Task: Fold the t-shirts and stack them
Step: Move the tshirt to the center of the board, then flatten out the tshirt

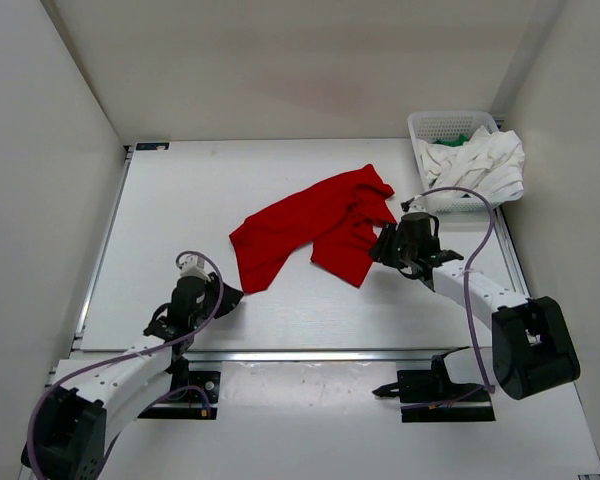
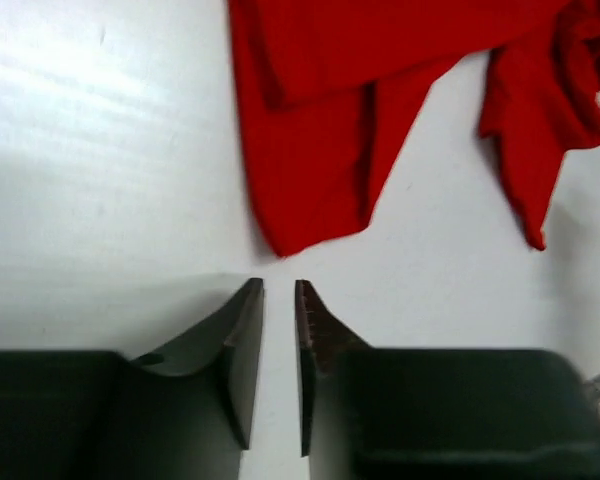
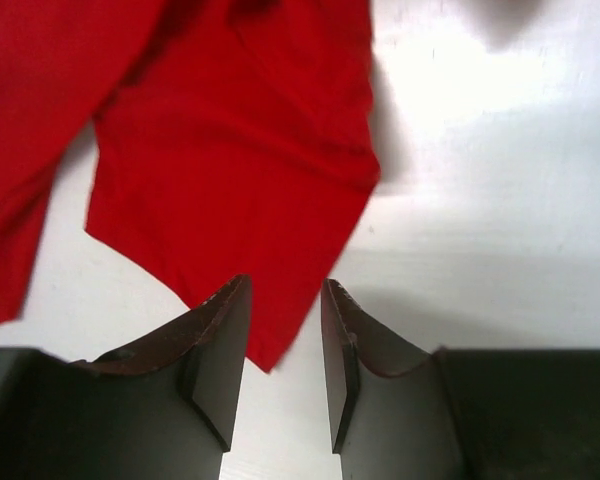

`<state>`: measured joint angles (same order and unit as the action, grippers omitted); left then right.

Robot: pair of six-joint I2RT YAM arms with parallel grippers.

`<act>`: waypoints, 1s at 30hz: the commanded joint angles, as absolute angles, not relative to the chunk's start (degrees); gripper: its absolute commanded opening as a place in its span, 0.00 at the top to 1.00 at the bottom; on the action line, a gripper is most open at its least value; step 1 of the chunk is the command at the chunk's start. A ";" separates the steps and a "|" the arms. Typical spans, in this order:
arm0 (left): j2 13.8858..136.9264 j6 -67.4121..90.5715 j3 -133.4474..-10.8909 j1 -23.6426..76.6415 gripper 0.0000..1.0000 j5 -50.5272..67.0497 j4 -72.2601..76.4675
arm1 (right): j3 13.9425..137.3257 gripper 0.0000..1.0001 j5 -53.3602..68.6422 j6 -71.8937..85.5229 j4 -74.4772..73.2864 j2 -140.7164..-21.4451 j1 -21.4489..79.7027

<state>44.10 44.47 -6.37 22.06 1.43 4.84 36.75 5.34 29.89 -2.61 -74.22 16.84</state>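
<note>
Left gripper (image 2: pixel 278 285) hovers low over the counter (image 1: pixel 170 210), jaws a narrow slit apart and empty, just short of a corner of the red t-shirt (image 1: pixel 315 225), which lies crumpled mid-counter. Right gripper (image 3: pixel 285 285) stands partly open over its near edge. White t-shirt (image 1: pixel 485 165) and green t-shirt (image 1: pixel 458 141) sit in the basket (image 1: pixel 442 124) at the far right.

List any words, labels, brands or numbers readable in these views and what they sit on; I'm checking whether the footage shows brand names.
None: no readable text in any view.
The red t-shirt is plain, with no print or tag showing.
The white mesh basket and the white t-shirt in it show no label.
The left arm and right arm show no legible marking.
</note>
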 commanded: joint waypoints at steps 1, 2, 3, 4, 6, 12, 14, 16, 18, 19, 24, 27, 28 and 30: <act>45.87 53.77 -4.66 24.43 0.68 -2.00 6.85 | 35.33 0.67 5.89 30.50 -0.61 -72.43 18.19; 46.75 54.92 -4.75 24.61 0.63 -2.37 7.46 | 35.16 0.67 5.45 30.67 1.21 -71.81 18.98; 47.19 57.19 -4.57 24.35 0.60 -2.72 8.17 | 34.90 0.67 5.80 30.50 1.40 -71.72 18.98; 47.81 58.61 -3.96 23.91 0.55 -2.64 9.83 | 35.07 0.67 5.97 30.32 1.32 -71.63 19.68; 48.95 60.19 -4.30 24.95 0.49 -4.74 9.32 | 35.24 0.67 6.24 30.41 0.96 -71.46 19.95; 57.47 62.66 -5.19 23.82 0.51 -3.52 13.35 | 34.19 0.67 6.94 30.33 2.02 -69.70 19.95; 59.57 64.07 -5.28 25.04 0.51 -2.98 13.98 | 34.19 0.67 6.42 30.32 1.41 -69.35 19.43; 60.47 64.42 -5.28 26.19 0.52 -4.39 14.67 | 34.28 0.67 7.03 30.15 2.02 -68.91 18.81; 61.52 66.00 -4.75 25.84 0.54 -3.95 16.25 | 33.49 0.66 8.17 30.23 2.63 -68.47 18.20; 62.39 66.18 -5.53 25.84 0.54 -4.04 16.35 | 33.31 0.66 8.17 30.32 2.90 -68.47 18.37; 63.89 66.71 -6.68 26.46 0.65 -4.39 16.35 | 33.05 0.66 8.61 30.41 3.07 -68.12 17.85; 64.25 66.62 -6.94 25.93 0.73 -5.19 17.14 | 31.99 0.66 8.70 30.24 3.60 -68.03 17.14; 64.94 66.62 -6.51 25.67 0.76 -5.10 17.92 | 31.73 0.66 8.70 30.32 3.34 -68.29 17.05; 66.08 66.18 -7.29 25.40 0.81 -4.92 19.41 | 31.90 0.66 8.00 30.32 2.73 -68.64 17.14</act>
